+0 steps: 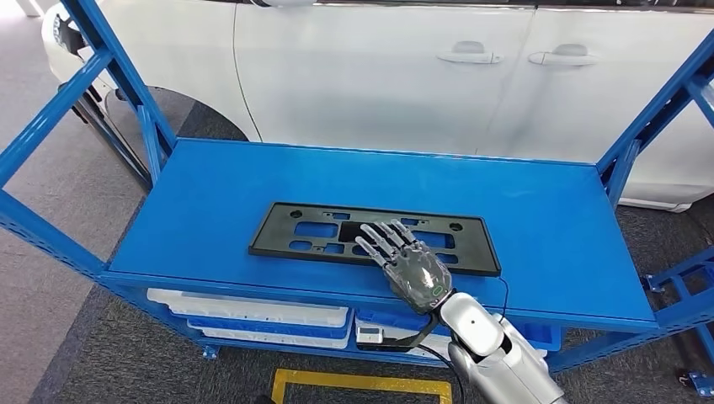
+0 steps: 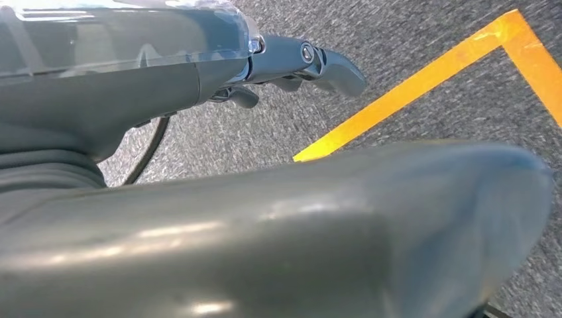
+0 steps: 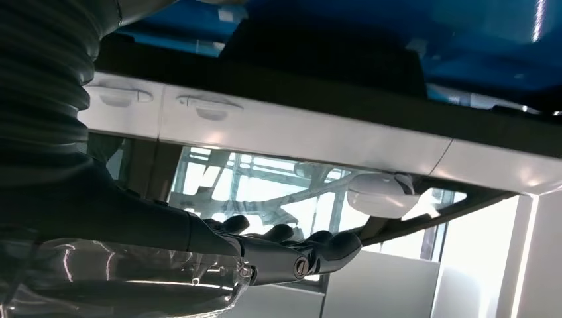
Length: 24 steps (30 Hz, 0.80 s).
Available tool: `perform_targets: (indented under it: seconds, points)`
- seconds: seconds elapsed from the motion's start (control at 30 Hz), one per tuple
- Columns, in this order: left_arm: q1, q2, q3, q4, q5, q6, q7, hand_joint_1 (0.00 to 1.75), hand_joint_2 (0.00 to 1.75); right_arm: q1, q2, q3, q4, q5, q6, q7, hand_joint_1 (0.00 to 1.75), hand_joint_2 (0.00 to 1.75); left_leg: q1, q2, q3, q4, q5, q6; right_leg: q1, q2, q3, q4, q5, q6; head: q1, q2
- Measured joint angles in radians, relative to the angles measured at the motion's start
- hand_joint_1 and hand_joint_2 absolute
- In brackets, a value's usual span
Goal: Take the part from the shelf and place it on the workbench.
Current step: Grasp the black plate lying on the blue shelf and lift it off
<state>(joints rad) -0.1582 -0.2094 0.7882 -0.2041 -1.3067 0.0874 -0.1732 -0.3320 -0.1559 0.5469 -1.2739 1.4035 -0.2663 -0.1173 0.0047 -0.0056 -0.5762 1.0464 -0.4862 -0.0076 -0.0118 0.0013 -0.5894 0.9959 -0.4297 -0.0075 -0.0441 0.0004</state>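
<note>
I'm at the reach step: my right hand [image 1: 412, 268] hovers at frame centre over the black plastic mounting plate [image 1: 320, 231] lying flat on the blue shelf [image 1: 210, 185], fingers spread and holding nothing. Next I'd need a grip on its near edge. My left hand [image 2: 301, 63] is set open, over the floor.

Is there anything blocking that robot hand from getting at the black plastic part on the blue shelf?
Nothing visible. The right hand is over the near edge of the black part, fingers spread above it, and the shelf around the part is bare.
</note>
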Motion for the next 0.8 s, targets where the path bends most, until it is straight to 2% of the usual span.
perform_targets:
  seconds: [0.03,0.1,0.13,0.17,0.2,0.27,0.3,0.33,0.37,0.43,0.47,0.5,0.53,0.6,0.63,0.67,0.7,0.77,0.8]
  points:
    - [-0.001,0.0,0.0,0.0,-0.001,0.0,-0.001,0.0,0.0,-0.014,0.01,0.0,0.024,0.002,-0.005,0.0,0.0,1.75,0.001,0.0,-0.024,0.052,-0.029,-0.004,0.0,-0.001,0.001,-0.001,0.001,-0.005,0.0,0.0]
    - [-0.001,0.0,-0.001,0.0,-0.002,-0.001,-0.001,0.0,0.0,-0.035,0.025,0.0,0.074,0.004,-0.014,0.004,0.0,1.75,0.002,0.0,-0.092,0.19,-0.088,-0.01,0.002,-0.002,0.001,-0.001,0.0,-0.009,0.0,0.0]
    - [-0.001,0.0,-0.001,0.0,-0.002,-0.001,-0.001,0.0,0.0,-0.041,0.03,0.0,0.098,0.004,-0.017,0.006,0.0,1.75,0.002,0.0,-0.118,0.238,-0.099,-0.011,0.003,-0.002,0.001,-0.001,0.0,-0.01,0.0,0.0]
    - [0.0,0.0,-0.002,0.0,-0.002,-0.001,-0.001,0.0,0.0,-0.047,0.034,0.0,0.121,0.005,-0.02,0.01,0.0,1.75,0.003,0.0,-0.127,0.25,-0.09,-0.011,0.004,-0.003,0.001,0.0,-0.001,-0.01,0.0,0.0]
    - [0.0,0.0,-0.002,0.0,-0.002,-0.002,-0.001,0.0,0.0,-0.056,0.039,0.0,0.144,0.006,-0.024,0.014,0.0,1.75,0.003,0.0,-0.114,0.218,-0.061,-0.01,0.005,-0.002,0.001,0.001,-0.001,-0.01,0.0,0.0]
    - [-0.001,0.0,-0.006,0.0,-0.002,-0.002,-0.001,0.0,0.0,-0.081,0.052,0.0,0.189,0.01,-0.031,0.021,0.0,1.75,0.003,0.0,-0.051,0.079,0.011,-0.003,0.006,0.0,0.003,0.004,-0.003,-0.007,0.0,0.0]
    - [-0.004,0.0,-0.008,0.0,-0.003,-0.002,-0.002,0.0,0.0,-0.096,0.058,0.0,0.214,0.012,-0.033,0.024,0.0,1.75,0.001,0.0,-0.022,0.018,0.034,0.002,0.008,0.001,0.002,0.006,-0.004,-0.004,0.0,0.0]
    - [-0.005,0.0,-0.011,0.0,-0.003,-0.002,-0.002,0.0,0.0,-0.111,0.064,0.0,0.239,0.014,-0.034,0.028,0.0,1.75,0.0,0.0,-0.006,-0.02,0.043,0.007,0.01,0.002,0.001,0.008,-0.005,0.0,0.0,0.0]
    - [-0.006,0.0,-0.013,0.0,-0.003,-0.002,-0.003,0.0,0.0,-0.128,0.07,0.0,0.264,0.015,-0.035,0.031,0.0,1.75,-0.001,0.0,-0.001,-0.034,0.043,0.011,0.011,0.003,-0.001,0.008,-0.004,0.005,0.0,0.0]
    - [-0.007,-0.001,-0.017,0.0,-0.004,-0.002,-0.003,0.0,0.0,-0.163,0.085,0.0,0.32,0.016,-0.038,0.035,0.0,1.75,0.0,-0.001,-0.001,-0.039,0.047,0.021,0.011,0.004,-0.003,0.009,-0.003,0.016,0.0,0.0]
    - [-0.008,-0.002,-0.019,0.0,-0.005,-0.002,-0.003,0.0,0.0,-0.181,0.091,0.0,0.349,0.017,-0.041,0.036,0.06,1.75,0.001,0.0,0.0,-0.042,0.049,0.027,0.011,0.004,-0.005,0.016,-0.009,0.022,0.0,0.0]
    - [-0.011,-0.002,-0.021,0.0,-0.005,-0.003,-0.003,0.0,0.0,-0.201,0.097,0.0,0.378,0.018,-0.044,0.037,0.3,1.75,0.003,0.0,0.001,-0.046,0.053,0.032,0.01,0.004,-0.016,0.04,-0.026,0.027,0.0,0.0]
    - [-0.013,-0.004,-0.023,0.0,-0.005,-0.003,-0.003,0.0,0.0,-0.219,0.103,0.0,0.411,0.018,-0.048,0.039,0.71,1.75,0.005,0.001,0.001,-0.048,0.055,0.036,0.008,0.003,-0.036,0.086,-0.054,0.031,0.0,0.0]
    - [-0.017,-0.004,-0.024,0.0,-0.006,-0.003,-0.003,0.0,0.0,-0.254,0.118,0.0,0.482,0.017,-0.054,0.041,1.52,1.75,0.005,0.002,-0.002,-0.048,0.057,0.039,0.004,0.002,-0.101,0.225,-0.12,0.038,0.0,0.0]
    - [-0.017,-0.005,-0.024,0.0,-0.006,-0.003,-0.003,0.0,0.0,-0.27,0.126,0.0,0.52,0.016,-0.056,0.042,1.71,1.75,0.004,0.002,-0.003,-0.048,0.057,0.04,0.003,0.002,-0.127,0.281,-0.137,0.041,0.0,0.0]
    - [-0.017,-0.005,-0.025,0.0,-0.007,-0.003,-0.002,0.0,0.0,-0.287,0.135,0.0,0.554,0.015,-0.056,0.043,1.75,1.75,0.004,0.002,-0.003,-0.047,0.057,0.04,0.001,0.002,-0.137,0.303,-0.135,0.042,0.0,0.0]
    - [-0.018,-0.005,-0.025,0.0,-0.008,-0.003,-0.001,0.0,0.0,-0.305,0.143,0.0,0.587,0.015,-0.057,0.044,1.75,1.75,0.004,0.002,-0.003,-0.046,0.057,0.039,0.0,0.002,-0.125,0.282,-0.114,0.042,0.0,0.0]
    - [-0.02,-0.005,-0.025,0.0,-0.008,-0.003,-0.001,0.0,0.0,-0.339,0.157,0.0,0.643,0.014,-0.061,0.044,1.75,1.75,0.004,0.001,0.0,-0.044,0.056,0.036,-0.001,0.002,-0.056,0.143,-0.046,0.035,0.0,0.0]
    - [-0.021,-0.006,-0.025,0.0,-0.007,-0.002,-0.001,0.0,0.0,-0.353,0.164,0.0,0.666,0.014,-0.065,0.044,1.75,1.75,0.003,0.0,-0.001,-0.042,0.056,0.033,0.001,0.001,-0.023,0.076,-0.023,0.031,0.0,0.0]
